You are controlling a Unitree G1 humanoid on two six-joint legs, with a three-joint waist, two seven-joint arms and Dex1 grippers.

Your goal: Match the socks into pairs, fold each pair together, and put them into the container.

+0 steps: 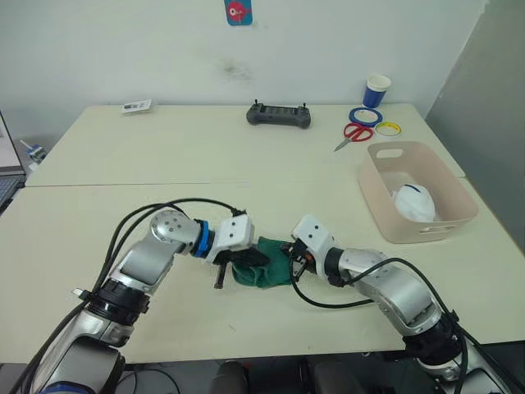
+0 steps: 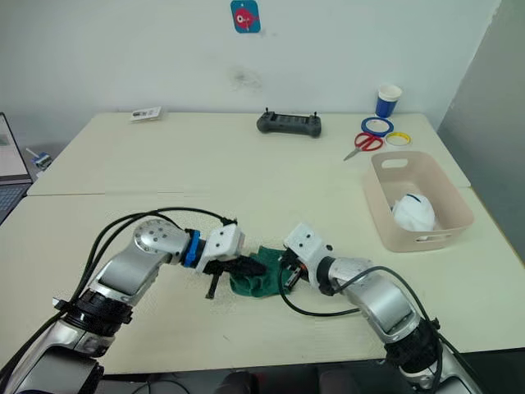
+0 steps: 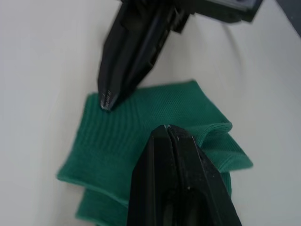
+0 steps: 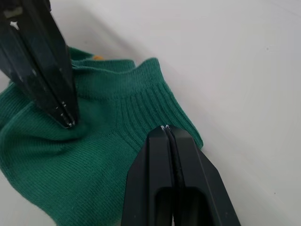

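From the head camera, the dark green socks (image 1: 264,264) lie bunched near the front edge of the table (image 1: 164,164), between the two arms. The bundle's long axis runs roughly left to right, from one gripper to the other. The left gripper (image 1: 246,259) presses on its left side and the right gripper (image 1: 297,261) on its right. Far off to the right sits the pink-beige container (image 1: 385,205), long axis running away from the robot, with a white sock bundle (image 1: 414,203) inside. Beyond it are a paper cup (image 1: 377,90), scissors (image 1: 353,134) and tape rolls (image 1: 365,116); a controller (image 1: 279,116) rests at the far middle.

In the left wrist view, the left gripper's fingers (image 3: 174,188) are pressed together, tip on the folded green fabric, the other gripper's closed tip touching the sock beyond.

In the right wrist view, the right gripper's fingers (image 4: 171,188) are likewise closed, tip on the ribbed cuff, which points away toward the bare table.
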